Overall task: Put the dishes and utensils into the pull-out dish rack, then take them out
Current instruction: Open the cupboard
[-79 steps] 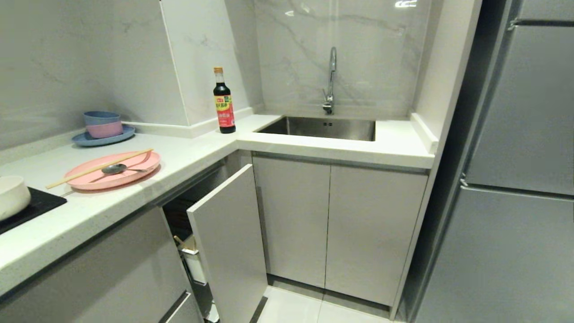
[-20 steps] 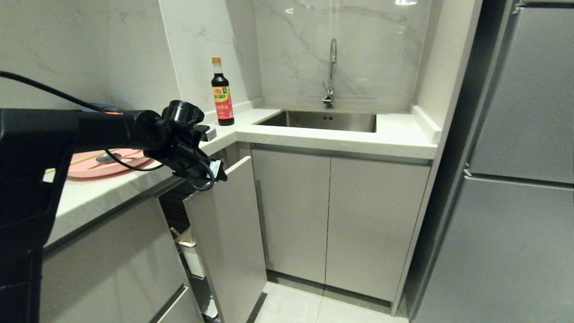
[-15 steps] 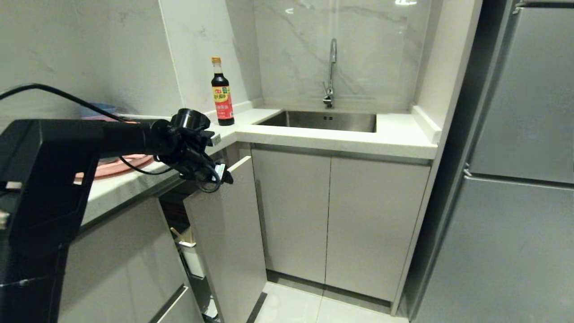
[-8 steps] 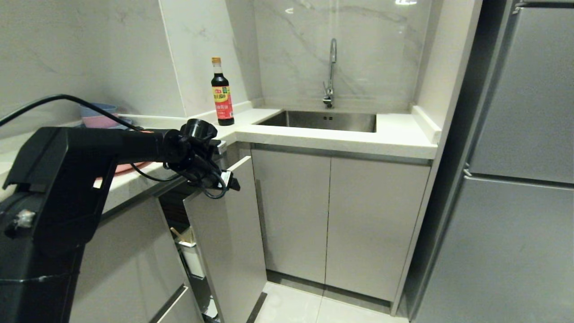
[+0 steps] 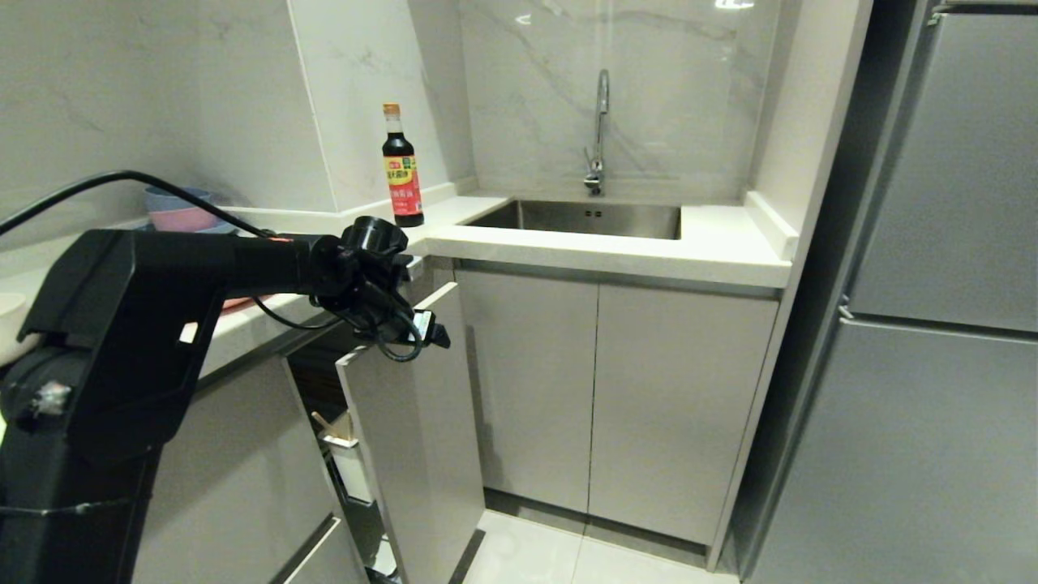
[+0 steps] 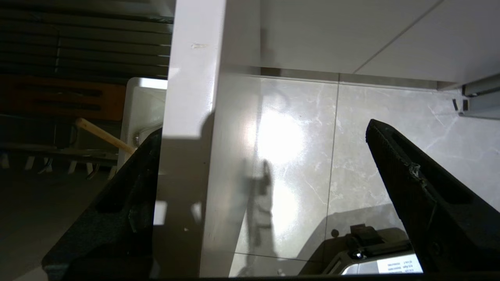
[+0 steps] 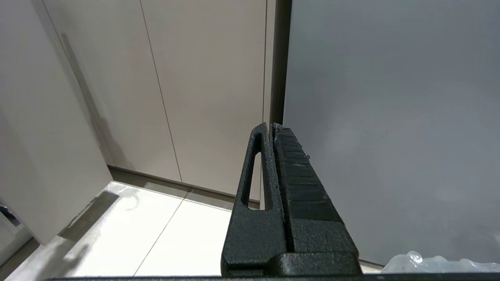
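Since about a second ago the left arm has edged slightly right, and the left end effector still sits at the top edge of the dish rack's front panel. From the left wrist view its fingers are spread wide, one on each side of that top edge, and not yet closed on it. The rack itself has barely shifted and is only partly pulled out, angled away from the cabinet.

By my reading the task is at its very start: the rack still has to be drawn fully out before anything goes in. Inside the gap, the white utensil cup shows with what looks like a wooden stick poking from it; I cannot tell whether that is one of the chopsticks.

On the counter at the left, the pink plate is almost wholly hidden behind the arm, only a sliver showing, and the white bowl peeks in at the far left edge. Chopsticks and spoon cannot be seen now.

Off to the right and low, the right end effector hangs parked with its fingers pressed together, holding nothing, facing the cabinet doors and floor.

Left to do: grip the panel, pull, load each item, then unload them.
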Available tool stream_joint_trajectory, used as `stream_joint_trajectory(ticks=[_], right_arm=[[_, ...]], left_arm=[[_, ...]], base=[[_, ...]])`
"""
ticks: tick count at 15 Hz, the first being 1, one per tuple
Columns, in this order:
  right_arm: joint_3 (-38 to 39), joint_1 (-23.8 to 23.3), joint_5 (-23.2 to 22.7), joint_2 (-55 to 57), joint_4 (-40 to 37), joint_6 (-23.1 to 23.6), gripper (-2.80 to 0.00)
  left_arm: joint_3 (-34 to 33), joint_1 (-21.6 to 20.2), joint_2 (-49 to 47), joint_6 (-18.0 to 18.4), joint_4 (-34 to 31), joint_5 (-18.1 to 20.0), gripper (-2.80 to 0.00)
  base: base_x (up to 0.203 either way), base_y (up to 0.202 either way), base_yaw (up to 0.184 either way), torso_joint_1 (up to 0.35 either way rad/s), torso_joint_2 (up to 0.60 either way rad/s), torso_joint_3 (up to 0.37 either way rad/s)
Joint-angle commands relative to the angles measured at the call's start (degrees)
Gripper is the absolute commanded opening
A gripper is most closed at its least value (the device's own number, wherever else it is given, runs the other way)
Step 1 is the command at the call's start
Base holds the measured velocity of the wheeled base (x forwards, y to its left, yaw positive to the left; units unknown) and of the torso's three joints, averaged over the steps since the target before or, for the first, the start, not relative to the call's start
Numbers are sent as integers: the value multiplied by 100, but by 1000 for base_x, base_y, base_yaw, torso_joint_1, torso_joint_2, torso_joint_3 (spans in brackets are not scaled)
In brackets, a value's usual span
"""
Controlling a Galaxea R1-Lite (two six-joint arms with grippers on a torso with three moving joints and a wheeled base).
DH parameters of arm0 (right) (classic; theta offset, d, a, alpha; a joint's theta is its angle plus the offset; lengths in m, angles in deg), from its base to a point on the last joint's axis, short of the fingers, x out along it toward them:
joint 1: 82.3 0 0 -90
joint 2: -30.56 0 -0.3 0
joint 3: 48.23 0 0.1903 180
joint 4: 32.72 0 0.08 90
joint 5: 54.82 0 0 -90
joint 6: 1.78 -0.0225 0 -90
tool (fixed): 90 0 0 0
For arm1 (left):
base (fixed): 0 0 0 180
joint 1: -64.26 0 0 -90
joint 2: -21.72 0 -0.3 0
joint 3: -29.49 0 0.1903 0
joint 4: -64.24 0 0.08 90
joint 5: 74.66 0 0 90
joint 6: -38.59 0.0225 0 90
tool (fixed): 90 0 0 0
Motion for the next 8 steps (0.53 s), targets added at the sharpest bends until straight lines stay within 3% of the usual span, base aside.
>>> stream_joint_trajectory(ticks=[1,8], right_arm=[[1,2,-2,-4,-1,2,-280],[1,2,-2,-4,-1,2,-280]], left_arm=[[-21,107,42,-5,-14,9,0],[-183,623,200,-296,-13,1,0]], base=[[0,0,0,0,0,0],[0,0,0,0,0,0]])
